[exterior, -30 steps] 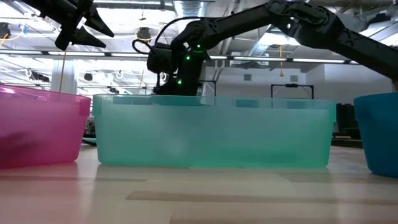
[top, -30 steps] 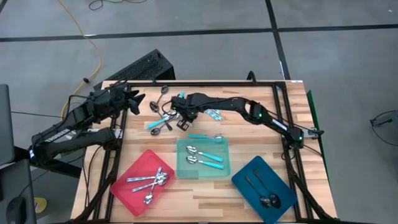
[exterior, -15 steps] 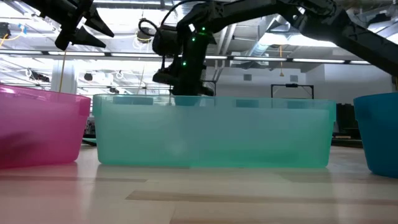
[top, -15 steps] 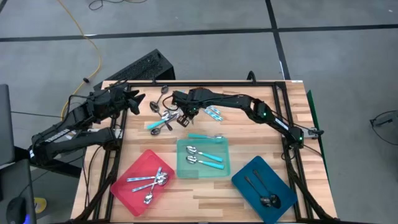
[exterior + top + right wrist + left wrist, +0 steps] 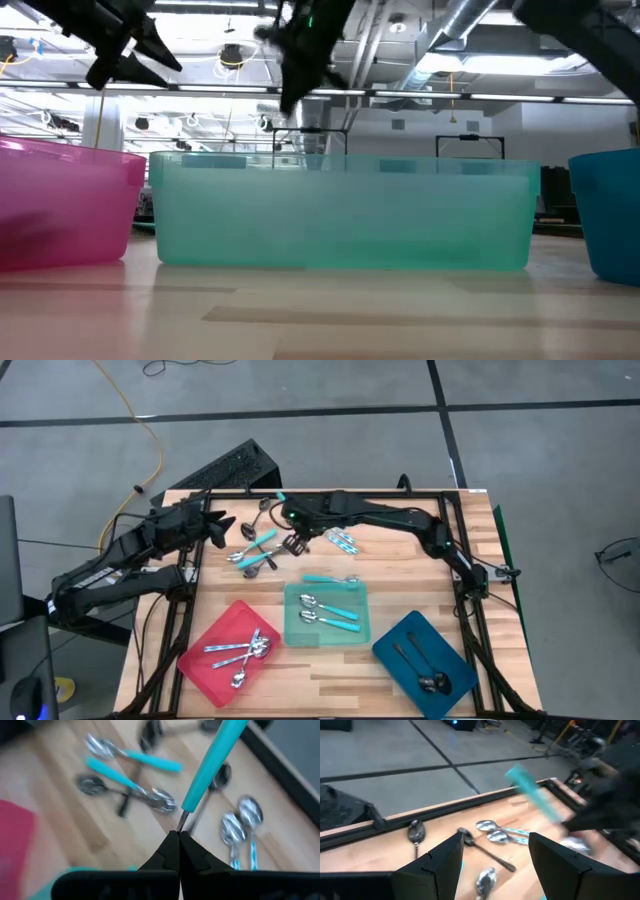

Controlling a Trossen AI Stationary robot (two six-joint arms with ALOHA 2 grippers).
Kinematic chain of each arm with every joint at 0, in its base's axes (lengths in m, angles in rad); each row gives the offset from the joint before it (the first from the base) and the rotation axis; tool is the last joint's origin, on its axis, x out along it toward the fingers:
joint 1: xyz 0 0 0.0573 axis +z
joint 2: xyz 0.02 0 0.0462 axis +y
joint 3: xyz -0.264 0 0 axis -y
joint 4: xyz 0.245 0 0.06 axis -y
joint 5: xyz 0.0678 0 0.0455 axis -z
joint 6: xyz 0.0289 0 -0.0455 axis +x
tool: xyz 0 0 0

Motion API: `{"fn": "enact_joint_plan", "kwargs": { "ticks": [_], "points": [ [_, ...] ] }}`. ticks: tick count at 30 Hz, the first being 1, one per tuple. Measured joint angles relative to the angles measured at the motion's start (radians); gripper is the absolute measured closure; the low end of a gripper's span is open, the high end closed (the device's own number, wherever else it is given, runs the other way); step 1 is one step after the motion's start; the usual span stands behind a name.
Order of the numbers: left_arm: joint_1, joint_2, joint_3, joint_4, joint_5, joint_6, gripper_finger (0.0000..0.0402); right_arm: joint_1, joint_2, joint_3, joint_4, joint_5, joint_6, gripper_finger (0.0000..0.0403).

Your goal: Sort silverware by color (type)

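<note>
Compared with one second earlier, the right gripper (image 5: 287, 518) had risen from the loose spoon pile (image 5: 255, 550), lifting a turquoise-handled spoon (image 5: 212, 756) clear of the table (image 5: 400, 585). Its fingers were fully closed, pinching the spoon near the neck, handle angled upward. The right arm reached across the far side of the table. The left gripper (image 5: 222, 526) hovered at the far left, fingers half open and holding nothing.
</note>
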Motion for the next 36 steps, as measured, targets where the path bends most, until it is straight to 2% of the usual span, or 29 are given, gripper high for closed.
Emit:
{"fn": "enact_joint_plan", "kwargs": {
  "ticks": [3, 6, 8, 12, 14, 16, 17, 19, 22, 24, 26, 28, 32, 36],
  "points": [
    [0.0, 0.004, -0.032, 0.063, -0.021, -0.006, 0.0191, 0.037, -0.054, 0.001, 0.012, 0.04, -0.001, 0.0389],
    [0.0, 0.004, -0.061, 0.182, 0.015, -0.072, 0.0191, 0.075, -0.081, 0.001, 0.019, 0.109, 0.002, 0.0389],
    [0.0, 0.01, -0.068, 0.295, 0.084, -0.104, 0.0191, 0.1, -0.081, 0.001, 0.015, 0.151, 0.005, 0.0389],
    [-0.001, 0.017, -0.068, 0.526, 0.312, -0.101, 0.0191, 0.137, -0.075, 0.001, -0.015, 0.283, 0.003, 0.0389],
    [-0.011, 0.016, -0.068, 0.603, 0.394, -0.101, 0.0191, 0.134, -0.073, 0.001, -0.031, 0.298, -0.005, 0.0388],
    [-0.034, 0.006, -0.068, 0.619, 0.429, -0.073, 0.0193, 0.114, -0.073, 0.001, -0.023, 0.289, -0.035, 0.0388],
    [-0.049, 0.001, -0.068, 0.609, 0.422, -0.043, 0.0195, 0.103, -0.074, 0.001, -0.017, 0.281, -0.061, 0.0388],
    [-0.077, -0.005, -0.068, 0.556, 0.345, 0.039, 0.02, 0.084, -0.092, 0.0, -0.003, 0.259, -0.1, 0.0388],
    [-0.111, -0.004, -0.068, 0.448, 0.133, 0.133, 0.021, 0.076, -0.137, 0.002, 0.046, 0.219, -0.147, 0.0387],
    [-0.126, -0.001, -0.068, 0.418, 0.005, 0.132, 0.0216, 0.082, -0.164, 0.004, 0.075, 0.201, -0.187, 0.0387],
    [-0.131, 0.006, -0.068, 0.437, -0.065, 0.094, 0.022, 0.097, -0.183, 0.004, 0.098, 0.17, -0.231, 0.0386],
    [-0.129, 0.007, -0.068, 0.507, -0.057, 0.075, 0.0221, 0.126, -0.191, 0.004, 0.117, 0.166, -0.297, 0.0386],
    [-0.13, 0.006, -0.068, 0.761, 0.103, 0.073, 0.0221, 0.196, -0.192, 0.003, 0.121, 0.203, -0.402, 0.0386],
    [-0.135, 0.008, -0.067, 0.988, 0.231, 0.045, 0.0221, 0.221, -0.173, 0.003, 0.093, 0.324, -0.324, 0.0386]
  ]
}}
